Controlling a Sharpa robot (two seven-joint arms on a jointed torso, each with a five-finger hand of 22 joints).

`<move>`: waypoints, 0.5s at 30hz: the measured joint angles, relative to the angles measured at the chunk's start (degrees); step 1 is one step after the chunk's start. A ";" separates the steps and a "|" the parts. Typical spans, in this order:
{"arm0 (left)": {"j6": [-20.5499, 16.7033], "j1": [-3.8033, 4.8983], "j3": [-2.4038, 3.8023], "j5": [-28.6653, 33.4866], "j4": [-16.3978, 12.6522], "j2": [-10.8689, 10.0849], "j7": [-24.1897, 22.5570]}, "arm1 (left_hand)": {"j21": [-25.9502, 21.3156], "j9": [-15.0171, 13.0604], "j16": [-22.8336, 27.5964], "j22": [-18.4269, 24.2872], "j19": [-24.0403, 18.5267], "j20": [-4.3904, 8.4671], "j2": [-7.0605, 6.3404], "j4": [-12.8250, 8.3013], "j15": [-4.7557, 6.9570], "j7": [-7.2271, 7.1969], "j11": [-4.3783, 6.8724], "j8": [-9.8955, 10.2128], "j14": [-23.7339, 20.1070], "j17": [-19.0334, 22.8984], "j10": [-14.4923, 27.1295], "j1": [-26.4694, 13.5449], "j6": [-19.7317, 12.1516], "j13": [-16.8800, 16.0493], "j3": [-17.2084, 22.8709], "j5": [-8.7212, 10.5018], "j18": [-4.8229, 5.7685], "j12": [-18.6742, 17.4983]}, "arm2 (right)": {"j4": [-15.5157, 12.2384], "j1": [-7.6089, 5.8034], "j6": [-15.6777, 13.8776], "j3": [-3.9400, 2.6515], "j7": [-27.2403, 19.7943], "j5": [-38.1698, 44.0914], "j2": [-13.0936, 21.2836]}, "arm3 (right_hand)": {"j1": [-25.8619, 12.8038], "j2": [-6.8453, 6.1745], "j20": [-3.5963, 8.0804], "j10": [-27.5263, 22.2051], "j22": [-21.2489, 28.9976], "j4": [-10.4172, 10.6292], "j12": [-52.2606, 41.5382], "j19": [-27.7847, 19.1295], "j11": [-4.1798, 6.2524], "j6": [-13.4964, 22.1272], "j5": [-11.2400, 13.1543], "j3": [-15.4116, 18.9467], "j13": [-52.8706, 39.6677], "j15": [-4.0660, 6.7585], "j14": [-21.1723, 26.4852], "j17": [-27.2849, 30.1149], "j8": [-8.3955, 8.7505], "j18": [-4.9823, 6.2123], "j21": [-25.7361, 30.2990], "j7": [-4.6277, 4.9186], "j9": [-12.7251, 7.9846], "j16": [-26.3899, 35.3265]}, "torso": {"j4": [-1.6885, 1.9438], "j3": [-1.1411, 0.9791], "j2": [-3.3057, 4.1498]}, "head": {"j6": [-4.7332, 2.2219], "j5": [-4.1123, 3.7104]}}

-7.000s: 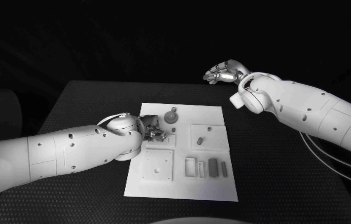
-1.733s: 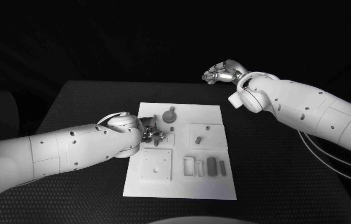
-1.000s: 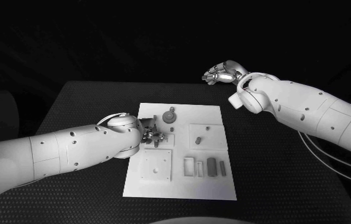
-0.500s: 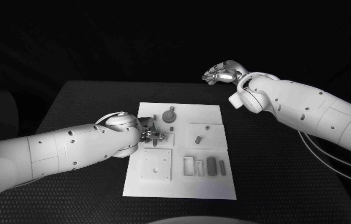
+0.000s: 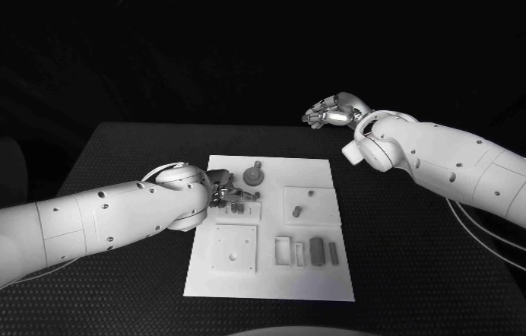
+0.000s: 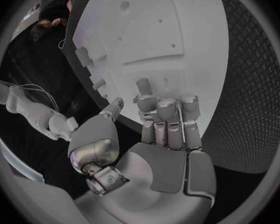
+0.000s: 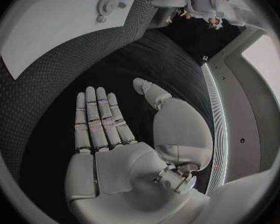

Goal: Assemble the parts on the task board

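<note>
White task board carries small grey parts; right robot hand spread, empty.

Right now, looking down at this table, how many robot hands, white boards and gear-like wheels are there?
Hands: 2, the left hand and the right hand
Task board: 1
Gear-shaped part: 1
Total: 4
</note>
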State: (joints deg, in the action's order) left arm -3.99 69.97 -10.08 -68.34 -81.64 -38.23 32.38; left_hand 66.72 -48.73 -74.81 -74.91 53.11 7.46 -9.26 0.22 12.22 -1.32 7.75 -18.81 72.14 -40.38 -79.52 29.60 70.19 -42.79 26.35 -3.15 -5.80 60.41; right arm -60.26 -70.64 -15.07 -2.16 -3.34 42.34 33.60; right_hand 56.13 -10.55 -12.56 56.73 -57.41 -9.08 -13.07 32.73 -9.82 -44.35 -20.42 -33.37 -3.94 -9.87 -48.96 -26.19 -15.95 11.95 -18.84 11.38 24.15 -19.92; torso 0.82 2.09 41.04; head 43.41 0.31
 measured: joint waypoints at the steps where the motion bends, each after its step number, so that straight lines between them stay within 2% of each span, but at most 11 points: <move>1: -0.01 0.21 0.10 0.57 -0.08 -0.10 0.00 | 0.00 0.00 0.00 0.00 0.00 0.00 0.00 -0.09 0.10 0.02 0.00 0.24 -0.10 0.00 0.01 0.00 -0.36 0.00 -0.09 0.00 0.00 0.00 | 0.05 0.00 0.00 0.00 0.00 0.00 0.02 | 0.00 0.00 0.00 0.00 0.00 0.00 0.00 0.00 0.00 0.00 0.00 0.00 0.00 0.00 0.00 0.00 0.00 0.00 0.00 0.00 0.00 0.00 | 0.00 -0.01 -0.01 | -0.05 0.01; 4: -0.21 1.52 0.22 3.29 -0.28 -0.44 -0.01 | -0.35 0.58 0.18 0.00 -0.51 -0.09 0.95 -1.00 0.15 0.56 -0.68 1.94 -0.63 0.22 0.91 0.99 -2.45 0.13 -0.99 0.00 0.01 -0.17 | 0.18 0.01 0.00 0.00 0.00 0.00 0.06 | 0.00 0.00 0.00 0.00 0.00 0.00 0.00 0.00 0.00 0.00 0.00 0.00 0.00 0.00 0.00 0.00 0.00 0.00 0.00 0.00 -0.05 0.00 | 0.02 -0.01 -0.02 | -0.28 0.04; 7: -0.32 2.52 0.80 5.58 -0.56 -0.83 -0.04 | -1.57 1.97 2.28 0.12 -1.53 -0.50 2.30 -1.81 -0.90 1.76 -2.17 4.75 -2.27 1.34 2.14 2.34 -6.37 1.24 -1.68 0.00 0.01 -2.20 | 0.25 0.01 0.00 0.00 0.00 0.00 0.07 | 0.00 0.00 0.00 0.00 0.00 0.00 0.00 0.00 0.00 0.00 0.00 0.00 0.00 0.00 0.00 0.00 0.00 0.00 0.00 0.00 -0.05 0.00 | 0.03 -0.04 -0.03 | -0.63 0.07; 9: -0.32 3.29 1.01 6.51 -0.57 -1.02 -0.06 | -1.85 2.41 3.05 0.29 -1.53 -0.50 3.25 -3.30 -1.21 2.33 -2.71 5.56 -2.59 1.78 2.41 4.19 -7.67 1.62 -1.44 0.00 0.01 -2.88 | 0.27 0.01 0.00 0.00 0.01 0.00 0.06 | 0.00 0.00 0.00 0.00 0.00 0.00 0.00 0.00 0.00 0.00 0.00 0.00 -0.01 0.00 0.00 0.00 0.00 0.00 0.00 0.00 -0.05 0.00 | 0.02 -0.05 -0.02 | -0.88 0.12; 10: -0.32 3.96 1.03 7.10 -0.44 -1.12 -0.08 | -2.34 2.66 3.70 0.53 -2.02 -0.58 3.49 -4.07 -1.51 2.62 -3.08 5.90 -2.89 2.15 2.67 5.20 -7.98 1.94 -1.48 0.00 0.00 -3.47 | 0.28 0.01 0.00 0.00 0.01 0.00 0.05 | 0.00 0.00 0.00 0.00 0.00 0.00 0.00 0.00 0.00 0.00 0.00 0.00 -0.01 0.00 0.00 0.00 0.00 0.00 0.00 0.00 -0.05 0.00 | 0.01 -0.07 -0.02 | -0.97 0.14; 15: -0.17 6.43 1.16 9.15 2.27 -0.84 -0.38 | -5.07 3.49 7.29 1.86 -3.62 -1.16 3.82 -6.71 -3.06 4.30 -4.32 6.88 -4.43 3.97 4.52 8.03 -9.90 3.82 -1.70 -0.41 0.01 -6.94 | 0.36 0.01 0.00 0.00 0.01 0.00 0.09 | 0.00 0.00 -0.21 0.00 0.01 0.00 0.23 -0.21 0.00 0.00 0.00 0.00 -0.01 0.00 0.00 0.00 0.00 0.00 0.00 0.00 -0.05 0.00 | 0.00 -0.10 -0.02 | -1.36 0.20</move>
State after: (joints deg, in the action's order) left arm -4.16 76.40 -8.92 -59.19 -79.36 -39.07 32.00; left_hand 61.66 -45.24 -67.52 -73.06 49.49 6.31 -5.44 -6.49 9.16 2.98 3.43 -11.93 67.71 -36.41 -75.01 37.63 60.29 -38.97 24.65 -3.55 -5.79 53.47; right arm -59.89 -70.63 -15.07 -2.15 -3.32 42.34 33.69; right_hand 56.13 -10.55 -12.77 56.73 -57.40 -9.09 -12.85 32.52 -9.82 -44.35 -20.42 -33.37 -3.95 -9.86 -48.96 -26.19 -15.95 11.95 -18.84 11.38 24.10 -19.92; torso 0.82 1.99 41.03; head 42.04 0.51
